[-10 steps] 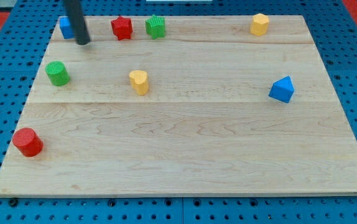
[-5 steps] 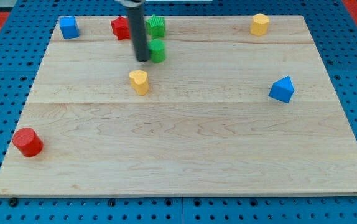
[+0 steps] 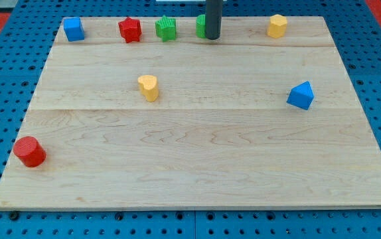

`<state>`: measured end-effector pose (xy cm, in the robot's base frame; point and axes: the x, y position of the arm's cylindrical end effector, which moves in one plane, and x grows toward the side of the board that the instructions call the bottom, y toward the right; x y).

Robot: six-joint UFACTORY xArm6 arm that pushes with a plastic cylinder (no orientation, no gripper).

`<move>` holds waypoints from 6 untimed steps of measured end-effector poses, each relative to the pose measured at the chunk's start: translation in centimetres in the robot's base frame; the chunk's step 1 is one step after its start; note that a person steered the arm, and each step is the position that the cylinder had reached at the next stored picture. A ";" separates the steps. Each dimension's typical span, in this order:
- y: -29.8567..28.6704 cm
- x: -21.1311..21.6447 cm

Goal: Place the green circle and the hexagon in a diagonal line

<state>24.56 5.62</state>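
The green circle (image 3: 201, 26) stands near the board's top edge, just right of centre-left, and only its left part shows behind my rod. My tip (image 3: 212, 37) sits against the circle's right side. The yellow hexagon (image 3: 277, 26) stands at the view's top right, well to the right of the tip and in about the same row as the circle.
A blue cube (image 3: 74, 29), a red star (image 3: 129, 30) and a second green block (image 3: 166, 28) line the top edge to the left. A yellow block (image 3: 149, 87) sits left of centre, a blue block (image 3: 301, 95) at right, a red cylinder (image 3: 29, 151) at bottom left.
The green circle has travelled from the view's left side rightward and up to the top edge. My tip has moved right along with it. The other blocks have not moved.
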 end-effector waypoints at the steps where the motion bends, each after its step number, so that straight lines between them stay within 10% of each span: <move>1: 9.8 -5.3; 3: 19.4 -1.3; 6: 6.6 -1.7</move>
<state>22.85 12.19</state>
